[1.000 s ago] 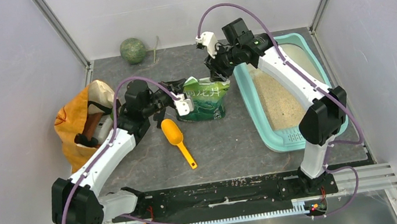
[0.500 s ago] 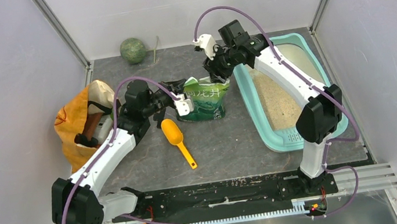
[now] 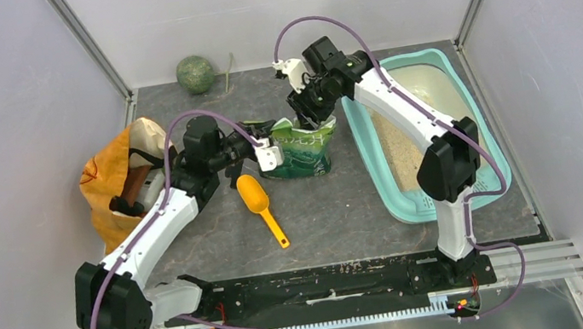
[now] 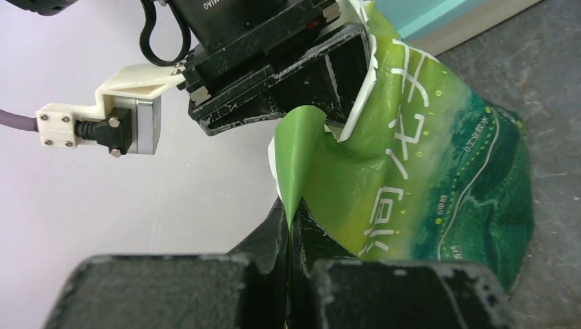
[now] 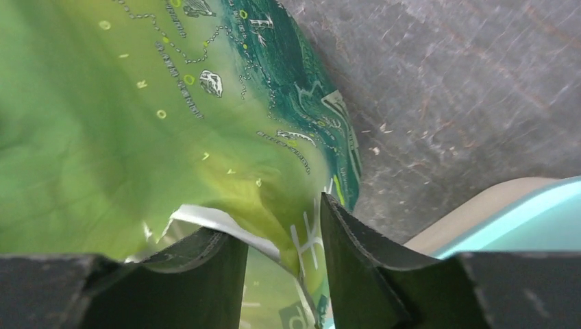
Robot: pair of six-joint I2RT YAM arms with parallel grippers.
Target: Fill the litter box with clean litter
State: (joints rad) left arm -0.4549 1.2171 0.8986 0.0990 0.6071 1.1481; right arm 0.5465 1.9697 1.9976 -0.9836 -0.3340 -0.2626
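The left gripper (image 4: 291,226) is clamped on a torn flap of the green pouch (image 3: 303,150), which stands on the table (image 3: 345,200) just left of the litter box (image 3: 402,211). The right gripper (image 5: 281,233) straddles the pouch's opposite top edge, jaws apart and not yet holding. Some clean litter (image 3: 401,145) already lies in the box. Lifted by one thin flap, the pouch could tear further or tip — spilling granules short of the rim.
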